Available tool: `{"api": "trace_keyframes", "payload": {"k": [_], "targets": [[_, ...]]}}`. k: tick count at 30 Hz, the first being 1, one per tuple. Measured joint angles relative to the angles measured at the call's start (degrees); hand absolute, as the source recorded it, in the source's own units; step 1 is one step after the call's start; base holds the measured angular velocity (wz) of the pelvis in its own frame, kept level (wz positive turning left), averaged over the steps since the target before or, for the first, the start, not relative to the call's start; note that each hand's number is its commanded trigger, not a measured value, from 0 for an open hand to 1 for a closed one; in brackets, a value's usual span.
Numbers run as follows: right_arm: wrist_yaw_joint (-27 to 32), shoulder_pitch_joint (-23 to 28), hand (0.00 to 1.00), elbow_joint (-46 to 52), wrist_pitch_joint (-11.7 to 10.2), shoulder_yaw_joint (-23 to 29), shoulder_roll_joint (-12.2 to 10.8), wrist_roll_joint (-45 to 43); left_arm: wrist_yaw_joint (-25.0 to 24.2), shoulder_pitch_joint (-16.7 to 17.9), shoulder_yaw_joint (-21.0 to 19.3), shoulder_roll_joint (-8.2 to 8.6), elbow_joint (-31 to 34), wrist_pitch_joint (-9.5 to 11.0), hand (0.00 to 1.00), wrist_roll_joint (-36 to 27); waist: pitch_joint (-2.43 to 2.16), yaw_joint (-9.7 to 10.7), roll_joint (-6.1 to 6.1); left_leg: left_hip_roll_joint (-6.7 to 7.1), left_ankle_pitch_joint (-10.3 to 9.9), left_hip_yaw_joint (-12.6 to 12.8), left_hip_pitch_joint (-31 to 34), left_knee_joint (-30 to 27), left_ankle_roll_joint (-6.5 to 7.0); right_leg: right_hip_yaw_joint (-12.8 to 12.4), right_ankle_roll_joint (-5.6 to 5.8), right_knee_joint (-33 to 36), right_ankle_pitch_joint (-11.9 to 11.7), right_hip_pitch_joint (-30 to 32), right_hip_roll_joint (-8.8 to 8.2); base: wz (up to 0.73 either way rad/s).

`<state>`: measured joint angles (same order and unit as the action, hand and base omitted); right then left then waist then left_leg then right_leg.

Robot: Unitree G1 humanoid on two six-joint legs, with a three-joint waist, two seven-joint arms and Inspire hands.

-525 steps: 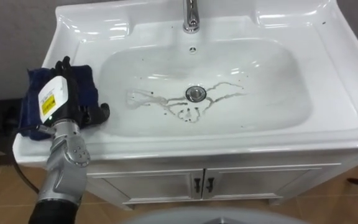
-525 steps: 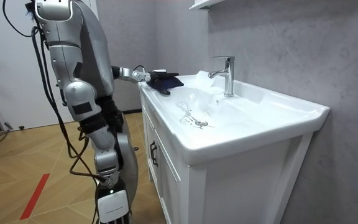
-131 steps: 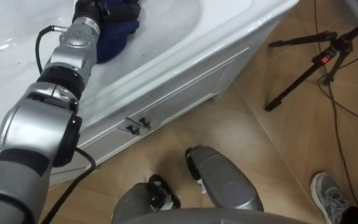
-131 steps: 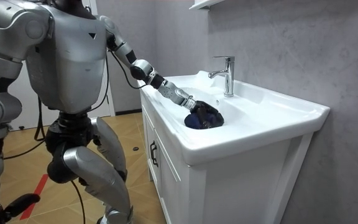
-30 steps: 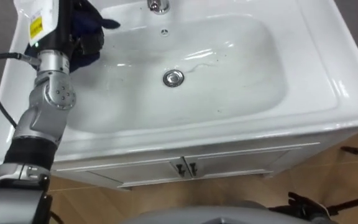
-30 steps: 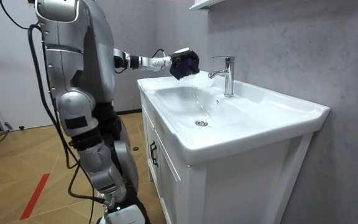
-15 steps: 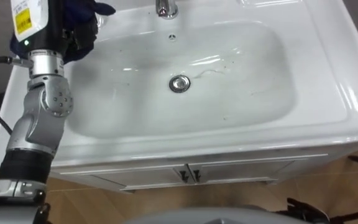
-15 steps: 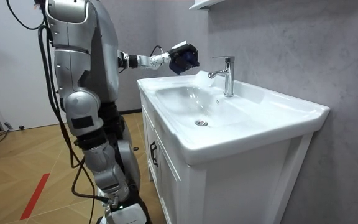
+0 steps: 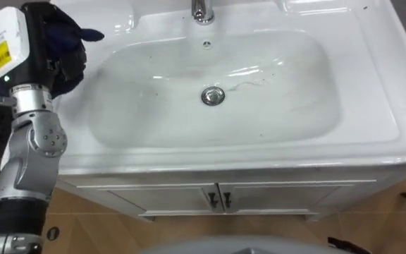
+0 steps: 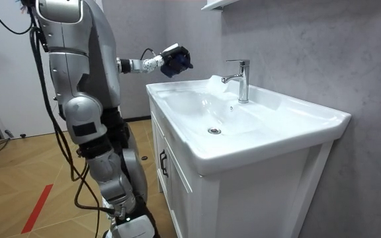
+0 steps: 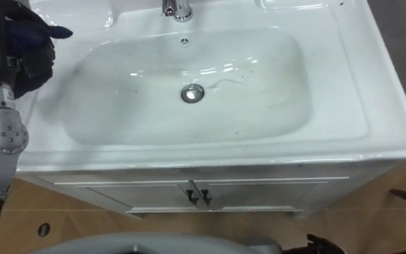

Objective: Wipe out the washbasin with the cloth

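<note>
A dark blue cloth is held bunched in the curled fingers of the left hand, raised at the upper left of the frame, clear of the white basin. Thin streaks are seen beside the drain. The cabinet is set on a wooden floor, against a grey wall.

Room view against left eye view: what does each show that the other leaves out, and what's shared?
Room view adds the robot standing by the cabinet, the whole tap, a shelf corner and a red floor line. Left eye view adds a faint streak beside the drain. Both show the white basin and the left hand, fingers curled round a dark blue cloth, held above the basin's left end.
</note>
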<state>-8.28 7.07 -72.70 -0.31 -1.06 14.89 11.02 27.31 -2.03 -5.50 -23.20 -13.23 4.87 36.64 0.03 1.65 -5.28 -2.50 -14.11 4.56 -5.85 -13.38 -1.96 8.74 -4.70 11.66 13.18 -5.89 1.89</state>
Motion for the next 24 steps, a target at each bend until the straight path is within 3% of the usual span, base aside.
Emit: {"api": "trace_keyframes", "payload": {"k": [11,18,24], "targets": [[0.0,-0.1,0.0,1.3,0.0,1.2,0.0,-0.1,1.2,0.5,-0.7,0.11,-4.0,-3.8,1.0,0.1,-0.01,0.0,-0.41,0.01,0.0,0.4,-0.5,0.8,0.0,0.0,0.01,-0.1,0.0,-0.3,0.02,-0.01],[-0.7,-0.4,0.0,1.5,0.0,1.2,0.0,-0.1,1.2,2.6,-0.4,0.39,-4.1,-4.0,1.0,0.6,0.0,1.3,-0.53,0.07,0.0,-0.1,-0.8,0.8,0.0,0.1,0.01,-0.3,0.0,-1.0,-0.02,0.02],[-1.2,-0.3,0.0,1.5,0.0,1.3,0.0,0.1,0.6,2.8,0.1,1.21,-4.9,-4.1,1.0,0.6,0.1,1.3,-0.55,0.09,0.0,0.0,-0.9,0.7,0.0,0.0,0.02,-1.0,0.0,-1.0,0.0,0.0]]}}
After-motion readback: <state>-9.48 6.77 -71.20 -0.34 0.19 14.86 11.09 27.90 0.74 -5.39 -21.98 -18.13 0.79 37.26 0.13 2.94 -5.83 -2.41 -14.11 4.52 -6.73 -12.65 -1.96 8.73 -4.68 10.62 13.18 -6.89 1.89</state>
